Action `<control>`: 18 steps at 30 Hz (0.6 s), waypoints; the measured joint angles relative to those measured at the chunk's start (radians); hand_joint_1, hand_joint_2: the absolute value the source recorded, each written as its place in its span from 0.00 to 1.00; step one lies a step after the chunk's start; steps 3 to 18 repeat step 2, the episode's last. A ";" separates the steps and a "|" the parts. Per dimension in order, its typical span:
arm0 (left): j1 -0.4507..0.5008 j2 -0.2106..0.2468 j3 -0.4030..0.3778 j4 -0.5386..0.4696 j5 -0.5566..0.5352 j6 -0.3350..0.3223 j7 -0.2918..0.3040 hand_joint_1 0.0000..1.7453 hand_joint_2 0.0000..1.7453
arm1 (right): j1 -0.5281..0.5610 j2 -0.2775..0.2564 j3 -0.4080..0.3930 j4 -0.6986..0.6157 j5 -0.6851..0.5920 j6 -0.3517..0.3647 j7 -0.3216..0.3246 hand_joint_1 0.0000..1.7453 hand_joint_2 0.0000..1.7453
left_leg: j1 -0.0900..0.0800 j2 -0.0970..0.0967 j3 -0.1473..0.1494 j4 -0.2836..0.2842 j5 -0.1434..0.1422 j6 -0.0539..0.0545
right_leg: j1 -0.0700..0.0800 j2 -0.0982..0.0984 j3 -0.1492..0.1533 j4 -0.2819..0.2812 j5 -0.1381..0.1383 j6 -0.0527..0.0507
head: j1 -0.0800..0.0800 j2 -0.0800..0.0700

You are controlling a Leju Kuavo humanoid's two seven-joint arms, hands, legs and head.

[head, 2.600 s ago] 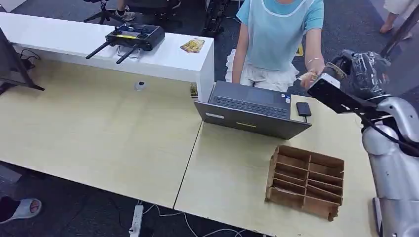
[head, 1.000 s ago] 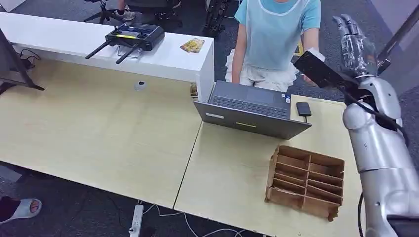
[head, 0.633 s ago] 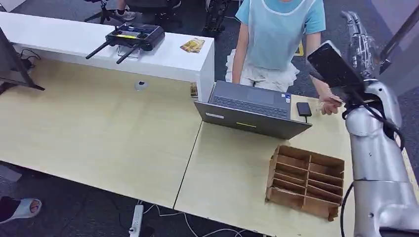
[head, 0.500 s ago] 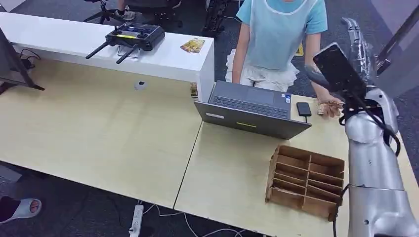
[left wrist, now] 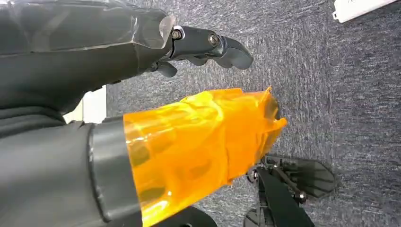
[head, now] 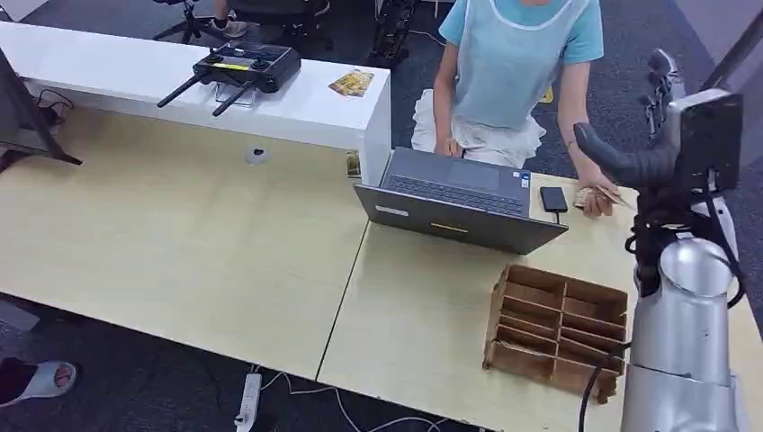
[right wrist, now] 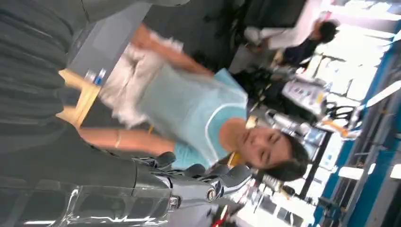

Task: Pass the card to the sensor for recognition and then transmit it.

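Observation:
A person in a light blue top stands behind the table and holds the card low over the tabletop, just right of the small black sensor. My right hand is raised high beside the person's arm. Its fingers are stretched out and it holds nothing; the right wrist view shows the same bare fingers in front of the person. In the left wrist view my left hand hangs over the grey carpet, with its fingers straight and its orange-wrapped thumb free.
An open grey laptop sits left of the sensor. A brown cardboard organizer lies near the front right of the wooden table. On the white counter behind rest a black remote controller and some cards.
My right arm has swung up and turned, so the wrist camera now faces the person. The person's hand dropped from beside my hand to the table next to the sensor, holding the card.

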 joint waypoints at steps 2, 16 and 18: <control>0.002 0.001 0.001 0.000 0.003 0.001 0.001 0.00 0.00 | 0.037 0.000 -0.012 -0.019 -0.105 0.030 -0.015 0.00 1.00 | 0.000 0.000 0.000 0.000 0.000 0.000 | 0.000 0.000 0.000 0.000 0.000 0.000 | 0.000 0.000; 0.002 0.001 0.001 0.000 0.003 0.001 0.001 0.00 0.00 | 0.037 0.000 -0.012 -0.019 -0.105 0.030 -0.015 0.00 1.00 | 0.000 0.000 0.000 0.000 0.000 0.000 | 0.000 0.000 0.000 0.000 0.000 0.000 | 0.000 0.000; 0.002 0.001 0.001 0.000 0.003 0.001 0.001 0.00 0.00 | 0.037 0.000 -0.012 -0.019 -0.105 0.030 -0.015 0.00 1.00 | 0.000 0.000 0.000 0.000 0.000 0.000 | 0.000 0.000 0.000 0.000 0.000 0.000 | 0.000 0.000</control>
